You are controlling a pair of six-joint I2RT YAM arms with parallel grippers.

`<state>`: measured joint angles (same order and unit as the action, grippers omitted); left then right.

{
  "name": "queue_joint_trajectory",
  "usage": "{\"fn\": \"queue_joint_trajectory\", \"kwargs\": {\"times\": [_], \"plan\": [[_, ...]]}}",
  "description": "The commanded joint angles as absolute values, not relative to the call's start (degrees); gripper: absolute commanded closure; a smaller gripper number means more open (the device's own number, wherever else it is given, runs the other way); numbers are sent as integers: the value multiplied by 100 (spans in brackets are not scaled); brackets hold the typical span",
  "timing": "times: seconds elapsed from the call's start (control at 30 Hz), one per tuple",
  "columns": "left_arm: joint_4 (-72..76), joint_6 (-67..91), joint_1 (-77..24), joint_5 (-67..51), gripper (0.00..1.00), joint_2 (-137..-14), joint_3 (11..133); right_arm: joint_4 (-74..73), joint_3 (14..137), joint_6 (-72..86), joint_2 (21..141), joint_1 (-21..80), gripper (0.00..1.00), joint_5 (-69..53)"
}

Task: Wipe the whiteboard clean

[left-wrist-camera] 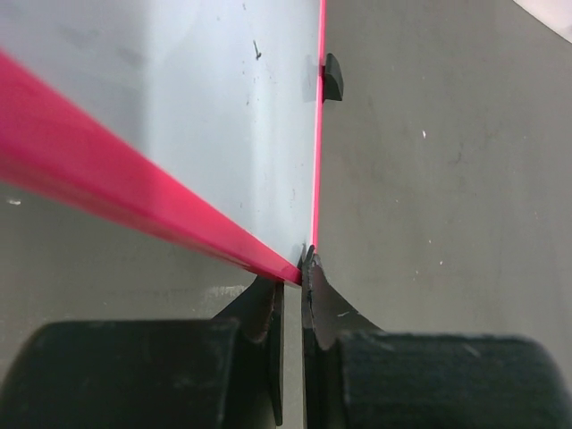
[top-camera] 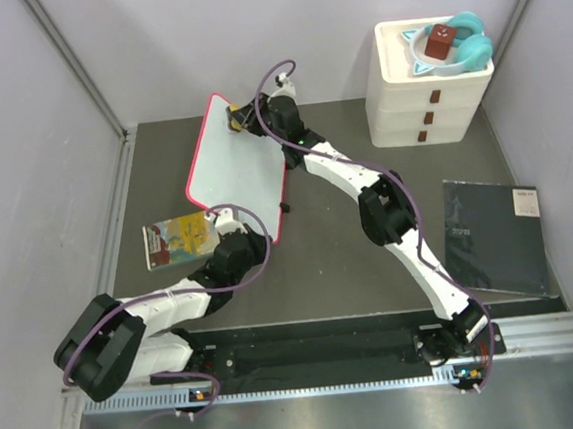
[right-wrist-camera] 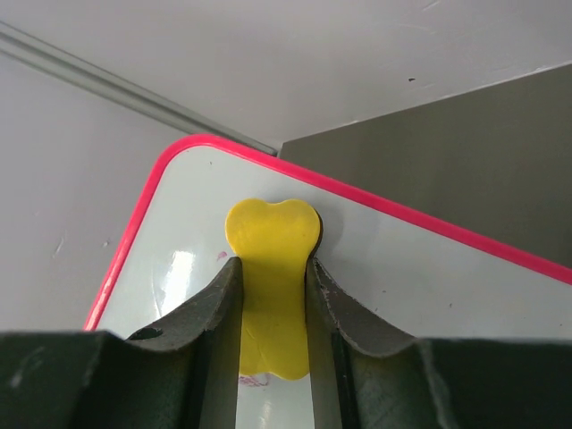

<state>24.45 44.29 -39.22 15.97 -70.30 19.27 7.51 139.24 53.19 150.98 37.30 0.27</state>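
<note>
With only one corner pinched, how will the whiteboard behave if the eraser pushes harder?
Probably stiff: the whiteboard shows straight edges with the left gripper shut on one corner. It may pivot about that corner when the right gripper presses the yellow eraser. Glossy face looks slippery.

A: Where is there room to pass?
B: The dark table (top-camera: pixel 331 261) lies bare between the whiteboard (top-camera: pixel 237 164) and the black sheet (top-camera: pixel 494 236), but the right arm (top-camera: pixel 387 216) slants across it.
A: And the far right?
B: White drawers (top-camera: pixel 422 102) block that corner; a picture book (top-camera: pixel 180 240) sits just beside the board's near-left edge.
</note>
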Motion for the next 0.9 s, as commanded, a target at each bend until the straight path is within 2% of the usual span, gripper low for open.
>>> {"fn": "queue_joint_trajectory", "kwargs": {"times": [0.0,0.3,0.7,0.87], "plan": [[783,3753,-4201,668,100,-7391,1995,369,13878,5063,15258,3929,100,-360],[290,4289,-4192,922,100,-7585,2039,588,13377,4825,14652,4289,100,-712],[185,4316,-4201,791,100,-7681,2039,905,13473,4799,14651,4421,100,-862],[185,4263,-4315,835,100,-7752,2083,826,13781,4728,14984,4421,100,111]]}}
